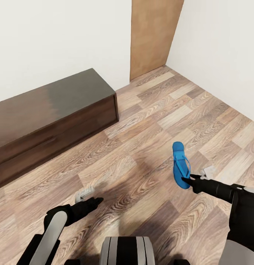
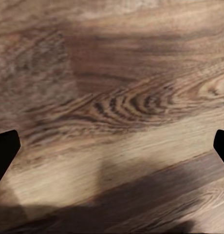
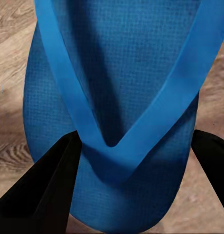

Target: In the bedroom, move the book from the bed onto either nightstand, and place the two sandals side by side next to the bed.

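Note:
One bright blue sandal (image 1: 180,164) hangs well above the wood-plank floor (image 1: 149,121) at the right. My right gripper (image 1: 186,180) is shut on its near end. In the right wrist view the sandal (image 3: 121,63) spans the gap between the two black fingers (image 3: 48,190), with its V-shaped strap pointing toward the gripper (image 3: 136,136). My left gripper (image 1: 92,202) hovers high over bare floor at the lower left, open and holding nothing; its fingertips (image 2: 5,148) sit wide apart over wood grain. The bed, the book and the nightstand are out of view.
A long low dark cabinet (image 1: 57,106) stands against the white wall at the left. A light-brown wooden door panel (image 1: 152,36) fills the far corner. A white wall (image 1: 222,51) closes off the right side. Open plank floor lies between them.

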Controlling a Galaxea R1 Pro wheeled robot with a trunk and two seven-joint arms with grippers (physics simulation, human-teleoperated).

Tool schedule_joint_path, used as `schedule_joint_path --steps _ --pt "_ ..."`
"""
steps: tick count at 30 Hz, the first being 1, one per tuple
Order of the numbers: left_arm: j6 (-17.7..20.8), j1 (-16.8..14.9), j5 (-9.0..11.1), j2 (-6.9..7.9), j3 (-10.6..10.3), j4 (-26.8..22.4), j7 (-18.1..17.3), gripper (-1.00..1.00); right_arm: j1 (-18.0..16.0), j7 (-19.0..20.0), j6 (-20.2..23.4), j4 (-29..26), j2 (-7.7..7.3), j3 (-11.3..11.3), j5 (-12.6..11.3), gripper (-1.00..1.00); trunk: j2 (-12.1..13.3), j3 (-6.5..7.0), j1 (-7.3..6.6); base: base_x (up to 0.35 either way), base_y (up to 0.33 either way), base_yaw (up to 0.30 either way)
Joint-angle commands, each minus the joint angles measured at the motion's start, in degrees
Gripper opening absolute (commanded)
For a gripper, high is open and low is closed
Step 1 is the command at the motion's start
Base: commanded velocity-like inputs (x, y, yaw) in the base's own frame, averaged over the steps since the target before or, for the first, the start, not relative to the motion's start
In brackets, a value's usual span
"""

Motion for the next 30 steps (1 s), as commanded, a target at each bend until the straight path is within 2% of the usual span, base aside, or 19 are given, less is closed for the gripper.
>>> schedule_joint_path --steps 1,2,4,7,8,12,14,18,19,25,27,30 --pt "-0.69 0.19 0.57 0.43 -0.01 -0.06 0.34 1.00 -0.03 0.48 0.73 -0.09 0.70 0.78 0.38 -1.00 0.00 0.20 -0.03 0.000 0.000 0.282" --pt "-1.90 0.78 0.54 1.08 0.27 -0.03 -0.02 1.00 0.08 -0.01 0.82 -0.10 1.65 2.65 0.43 -1.00 0.01 0.42 -0.06 0.000 0.000 0.284" --pt "-3.07 1.71 0.52 1.91 0.99 -0.01 -0.34 1.00 0.72 -1.94 0.93 -0.12 2.52 5.12 0.47 -1.00 0.04 0.86 -0.11 0.000 0.000 0.285" --pt "-3.69 2.53 0.51 2.62 1.75 0.01 -0.48 1.00 2.04 -4.29 0.97 -0.14 2.96 7.81 0.47 -1.00 0.08 1.52 -0.19 0.000 0.000 0.287" --pt "-3.95 3.14 0.51 3.01 2.12 0.01 -0.55 1.00 2.94 -5.35 1.07 -0.15 3.13 10.07 0.47 -1.00 0.09 1.75 -0.21 0.000 0.000 0.287" --pt "-4.33 4.13 0.42 3.55 2.62 0.12 -0.63 1.00 4.51 -6.67 1.45 -0.16 3.33 14.63 0.46 -1.00 0.15 2.63 -0.32 0.000 0.000 0.288" --pt "-4.39 4.57 0.38 3.70 2.78 0.19 -0.66 1.00 4.86 -6.90 1.55 -0.16 3.38 15.62 0.43 -1.00 0.17 3.08 -0.37 0.000 0.000 0.288" --pt "-4.47 6.14 0.77 4.34 5.35 0.31 -1.06 1.00 5.66 -7.17 1.67 -0.16 3.79 18.64 0.43 -1.00 0.23 3.96 -0.47 0.000 0.000 0.289" --pt "-4.49 7.17 0.81 4.54 7.21 0.34 -2.19 1.00 6.32 -7.24 1.54 -0.16 3.96 20.08 0.40 -1.00 0.24 4.18 -0.50 0.000 0.000 0.289" --pt "-5.20 9.00 0.47 4.66 10.01 0.83 -6.26 1.00 8.02 -7.29 1.17 -0.16 4.08 21.54 0.38 -1.00 0.32 5.51 -0.65 0.000 0.000 0.289" --pt "-8.49 9.31 0.33 4.59 10.38 3.78 -7.16 1.00 8.44 -7.32 1.08 -0.16 4.12 22.39 0.38 -1.00 0.35 5.96 -0.70 0.000 0.000 0.290" --pt "-10.60 9.38 0.29 4.43 10.36 6.49 -7.47 1.00 8.61 -7.36 1.04 -0.16 4.13 23.36 0.38 -1.00 0.39 6.62 -0.78 0.000 0.000 0.290"
